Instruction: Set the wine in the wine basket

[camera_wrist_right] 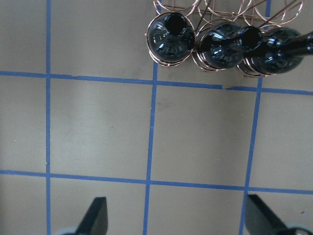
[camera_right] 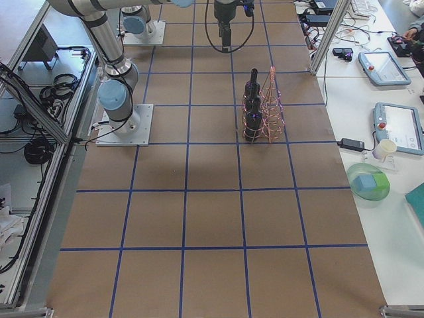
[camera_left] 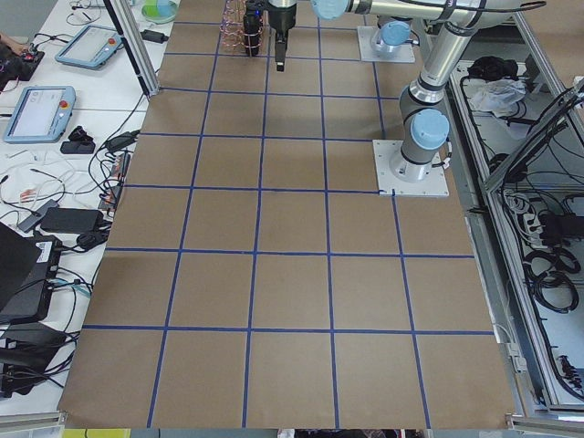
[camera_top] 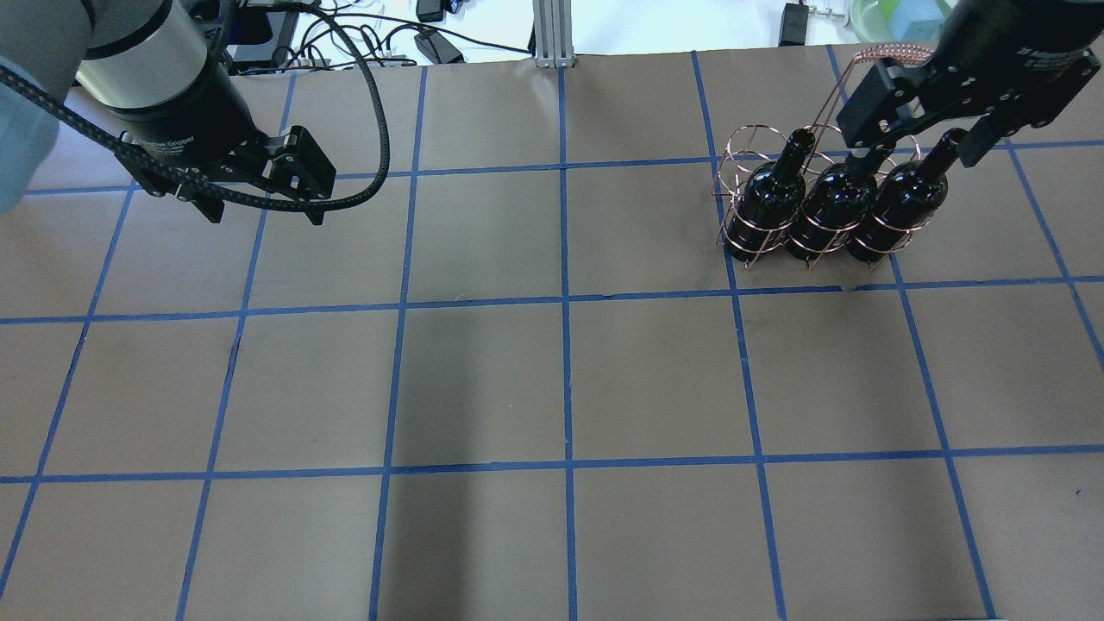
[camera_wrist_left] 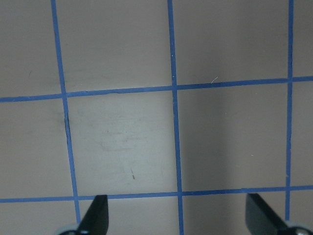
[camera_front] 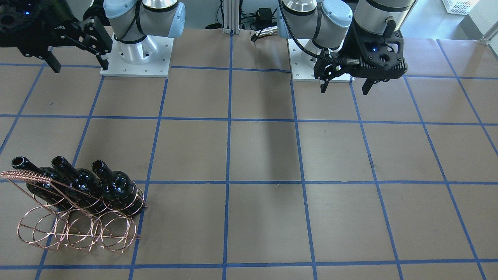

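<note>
Three dark glass wine bottles (camera_top: 768, 203) (camera_top: 830, 205) (camera_top: 897, 203) stand upright side by side in the near row of the copper wire wine basket (camera_top: 749, 142). They also show in the front view (camera_front: 114, 186) and in the right wrist view (camera_wrist_right: 168, 39). The basket's far row of hoops (camera_front: 78, 229) is empty. My right gripper (camera_top: 914, 153) hangs open and empty well above the bottles, and its fingertips (camera_wrist_right: 97, 215) show over bare table. My left gripper (camera_top: 263, 214) is open and empty, high over the far left of the table (camera_wrist_left: 176, 218).
The brown table top carries a blue tape grid (camera_top: 565, 302). Both arm bases (camera_front: 136, 58) (camera_front: 311, 66) stand at the robot's edge. Cables and a post (camera_top: 552, 34) lie past the far edge. Side benches hold tablets (camera_right: 387, 66).
</note>
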